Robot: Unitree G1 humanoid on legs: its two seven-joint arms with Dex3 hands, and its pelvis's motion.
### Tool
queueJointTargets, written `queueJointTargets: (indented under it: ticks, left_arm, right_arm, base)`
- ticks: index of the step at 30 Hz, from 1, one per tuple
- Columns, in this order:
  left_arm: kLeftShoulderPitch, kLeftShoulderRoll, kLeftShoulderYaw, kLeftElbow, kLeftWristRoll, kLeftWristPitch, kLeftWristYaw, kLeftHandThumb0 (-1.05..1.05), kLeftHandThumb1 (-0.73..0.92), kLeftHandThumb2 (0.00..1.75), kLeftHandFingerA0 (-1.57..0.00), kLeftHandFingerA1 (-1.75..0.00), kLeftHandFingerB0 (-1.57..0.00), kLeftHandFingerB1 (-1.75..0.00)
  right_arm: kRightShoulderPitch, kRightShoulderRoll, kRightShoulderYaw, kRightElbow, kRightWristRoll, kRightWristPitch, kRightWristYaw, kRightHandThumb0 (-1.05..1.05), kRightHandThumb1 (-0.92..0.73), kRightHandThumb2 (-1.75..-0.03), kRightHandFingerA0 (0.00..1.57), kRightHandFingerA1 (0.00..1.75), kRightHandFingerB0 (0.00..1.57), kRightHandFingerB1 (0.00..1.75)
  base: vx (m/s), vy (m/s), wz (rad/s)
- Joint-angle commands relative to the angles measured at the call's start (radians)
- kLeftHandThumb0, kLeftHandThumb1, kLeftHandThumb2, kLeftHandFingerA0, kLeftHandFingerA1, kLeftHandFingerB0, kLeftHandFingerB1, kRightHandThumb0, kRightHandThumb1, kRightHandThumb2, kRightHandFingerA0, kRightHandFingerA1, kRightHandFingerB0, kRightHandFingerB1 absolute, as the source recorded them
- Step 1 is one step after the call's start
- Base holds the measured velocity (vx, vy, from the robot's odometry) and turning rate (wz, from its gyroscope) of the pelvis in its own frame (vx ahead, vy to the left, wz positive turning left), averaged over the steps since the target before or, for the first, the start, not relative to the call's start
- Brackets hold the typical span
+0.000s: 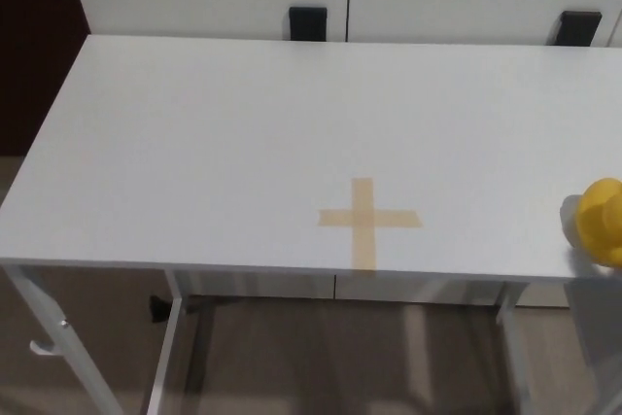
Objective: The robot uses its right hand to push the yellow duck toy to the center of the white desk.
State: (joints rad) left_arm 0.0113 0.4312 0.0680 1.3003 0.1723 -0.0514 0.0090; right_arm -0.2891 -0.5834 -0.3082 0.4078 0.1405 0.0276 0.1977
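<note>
The yellow duck toy (603,220) stands on the white desk (243,133) at the far right near the front edge, cut off by the picture's right border. A tan tape cross (367,220) marks the desk near the front, well to the left of the duck. Neither of my hands shows in the head view.
Two black brackets (308,22) (578,26) sit against the white wall panels behind the desk's far edge. Below the front edge, the desk's white legs (165,357) and the floor are visible. A dark area lies at the far left.
</note>
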Motion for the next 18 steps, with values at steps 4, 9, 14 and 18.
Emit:
queueJointTargets:
  ticks: [4,9,14,18]
  left_arm:
    - [0.001,0.006,-0.008,0.003,0.001,-0.024,0.007,-0.15,0.65,0.70,-0.87,-0.70,-0.82,-0.56]
    - [0.009,0.007,-0.024,-0.004,0.011,-0.026,-0.001,-0.15,0.67,0.70,-0.85,-0.65,-0.77,-0.57]
    - [0.013,0.006,-0.029,-0.007,0.007,-0.028,-0.001,-0.15,0.66,0.70,-0.86,-0.69,-0.79,-0.58]
    - [0.013,0.004,-0.023,-0.008,-0.002,-0.030,0.003,-0.13,0.66,0.73,-0.85,-0.68,-0.80,-0.59]
  right_arm:
    - [-0.035,0.056,0.080,0.121,-0.083,-0.048,-0.040,-0.77,-0.79,-1.21,0.03,0.48,0.04,0.39]
    - [-0.068,0.082,0.128,0.175,-0.098,-0.030,-0.022,-0.91,-0.84,-1.21,0.01,0.45,0.11,0.36]
    - [-0.078,0.105,0.153,0.192,-0.104,-0.038,-0.023,-0.89,-0.86,-1.19,0.02,0.47,0.10,0.38]
    - [-0.091,0.130,0.186,0.218,-0.132,-0.037,-0.039,-0.87,-0.85,-1.21,0.05,0.50,0.05,0.44]
  base:
    - [0.00,0.000,0.00]
    - [0.00,0.000,0.00]
    - [0.00,0.000,0.00]
    - [0.00,0.000,0.00]
